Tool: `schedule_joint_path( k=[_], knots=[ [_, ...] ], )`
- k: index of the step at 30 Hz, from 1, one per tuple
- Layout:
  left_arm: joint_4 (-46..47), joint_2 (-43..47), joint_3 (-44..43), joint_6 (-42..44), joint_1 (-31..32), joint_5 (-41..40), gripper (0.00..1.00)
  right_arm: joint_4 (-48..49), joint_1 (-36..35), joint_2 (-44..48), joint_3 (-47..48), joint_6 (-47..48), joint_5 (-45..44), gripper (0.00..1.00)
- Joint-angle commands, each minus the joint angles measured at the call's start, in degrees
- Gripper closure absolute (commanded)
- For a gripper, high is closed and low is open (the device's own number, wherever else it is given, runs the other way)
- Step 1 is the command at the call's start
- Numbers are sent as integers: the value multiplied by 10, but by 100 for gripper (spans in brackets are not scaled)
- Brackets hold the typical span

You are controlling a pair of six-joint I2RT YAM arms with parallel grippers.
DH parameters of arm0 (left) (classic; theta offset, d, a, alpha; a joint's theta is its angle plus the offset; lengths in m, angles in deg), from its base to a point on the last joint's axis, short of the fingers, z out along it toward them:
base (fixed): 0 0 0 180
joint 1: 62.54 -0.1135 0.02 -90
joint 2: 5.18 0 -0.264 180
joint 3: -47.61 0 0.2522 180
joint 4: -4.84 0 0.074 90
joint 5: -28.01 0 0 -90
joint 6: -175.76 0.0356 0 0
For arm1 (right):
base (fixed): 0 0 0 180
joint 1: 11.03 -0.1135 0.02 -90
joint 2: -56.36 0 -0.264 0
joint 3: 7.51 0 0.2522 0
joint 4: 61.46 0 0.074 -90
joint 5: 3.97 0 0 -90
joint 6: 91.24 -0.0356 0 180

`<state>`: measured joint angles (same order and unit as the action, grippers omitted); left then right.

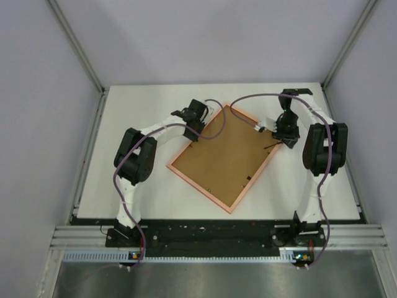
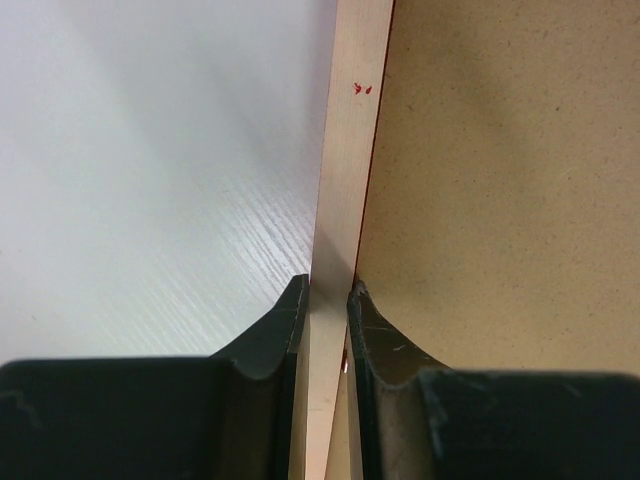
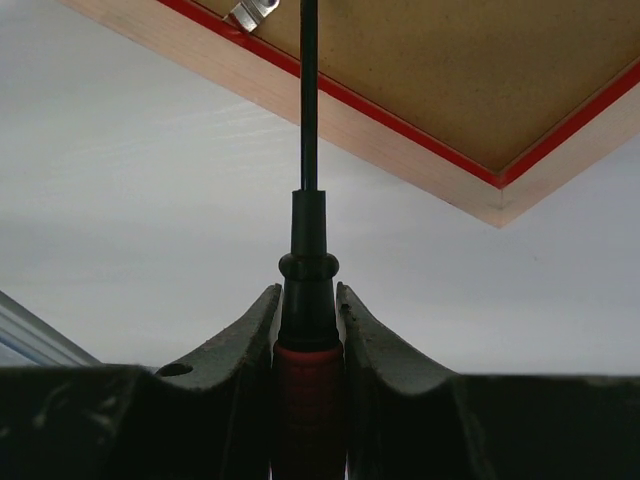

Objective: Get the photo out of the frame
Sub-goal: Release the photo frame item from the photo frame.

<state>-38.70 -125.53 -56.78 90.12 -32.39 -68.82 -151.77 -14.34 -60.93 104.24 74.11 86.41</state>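
Left end effector (image 2: 328, 295) pinches the frame (image 2: 345, 150) to steady it; right end effector (image 3: 308, 295) clamps a screwdriver (image 3: 309, 150) aimed at a tab (image 3: 250, 12)

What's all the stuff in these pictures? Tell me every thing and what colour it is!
frame: one, pale wood rim with a red inner line, face down and slanted on the table
backing board: one, brown, set in the frame's back
metal clip: one seen clearly, silver, on the backing board near the rim
screwdriver: one, black shaft, red and black handle, pointing at the frame's back
table: one, white, under everything
cables: two, purple, along the arms
left arm, right arm: two, black and white, either side of the frame
left pincer: black, shut on the frame's rim
right pincer: black, shut on the screwdriver
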Motion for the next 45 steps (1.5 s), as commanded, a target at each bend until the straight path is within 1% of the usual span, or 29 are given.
schedule_joint_path(
  k=[1,4,6,7,9,10,11,13,15,20,21,23,24,25,28,31,34,38,42,45],
  knots=[
    [27,21,19,-4,12,-12,100,2,-8,17,5,69,-19,100],
    [34,21,18,4,11,-13,100,61,-11,50,-17,123,-7,100],
    [38,21,17,6,12,-13,100,121,-10,79,-45,166,30,100],
    [40,21,18,7,12,-13,100,153,-7,100,-64,201,42,100],
    [45,21,20,14,12,-13,100,251,-5,141,-134,259,43,100],
    [50,20,21,18,12,-13,100,277,-3,151,-154,295,42,100],
    [54,21,26,25,11,-8,100,279,-3,149,-153,310,40,100],
    [68,26,33,44,10,9,100,280,0,137,-123,303,51,100],
    [71,28,34,65,7,37,100,284,5,138,-118,330,57,100],
    [67,38,34,120,3,65,100,291,25,159,-139,441,48,100],
    [65,41,35,128,3,84,100,294,30,169,-151,469,42,100],
    [64,43,35,140,3,84,100,291,30,181,-163,515,31,100],
    [65,44,34,143,3,80,100,290,51,185,-168,535,24,100],
    [64,43,32,146,3,77,100,288,56,189,-172,563,16,100],
    [54,39,20,148,1,74,100,287,76,194,-184,633,1,100],
    [51,34,7,141,-2,74,100,270,79,194,-183,663,1,100],
    [39,19,-16,120,-4,33,100,265,81,209,-206,715,10,100],
    [32,6,-39,101,-8,22,100,265,81,227,-244,791,22,100],
    [23,-6,-67,98,-15,24,100,262,65,231,-258,789,30,100],
    [23,-6,-71,98,-17,28,100,265,52,238,-270,792,49,100]
  ],
)
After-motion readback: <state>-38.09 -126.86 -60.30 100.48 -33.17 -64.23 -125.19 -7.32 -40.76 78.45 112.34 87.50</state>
